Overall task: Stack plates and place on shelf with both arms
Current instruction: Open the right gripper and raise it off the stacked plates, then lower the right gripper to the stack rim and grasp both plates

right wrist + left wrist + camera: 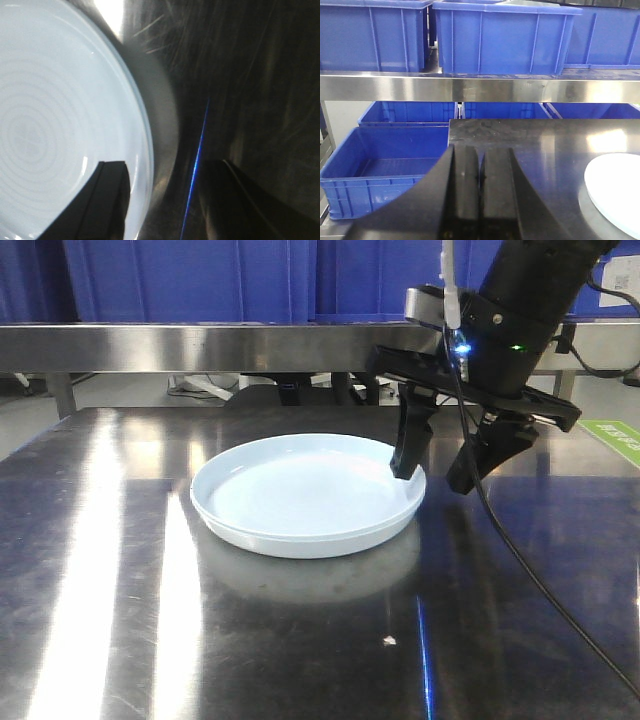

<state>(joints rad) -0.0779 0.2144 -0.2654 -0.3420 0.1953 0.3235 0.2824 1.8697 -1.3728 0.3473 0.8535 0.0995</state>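
The near part of the desk (pixel 120 640) is bare scratched steel, apart from a small white speck (pixel 388 640) and a black cable (pixel 530 575) trailing across its right side. Open steel lies all around the plate (pixel 300 490), which sits flat near the middle of the desk, well back from the near edge. Whether a second plate lies under it I cannot tell. The right claw (pixel 440 468) is spread wide and straddles the plate's right rim. One finger (pixel 408 440) reaches down inside the rim and the other hangs outside over bare steel, so nothing is gripped. The left claw (pixel 479 200) is clenched on nothing, its pads pressed together. It sits off to the plate's left, well apart from it, near the desk's left edge. Beyond the desk's far edge runs the shelf (pixel 200 347), its long front rail level. Blue crates (pixel 180 280) stand on it, with more lower down to the left.
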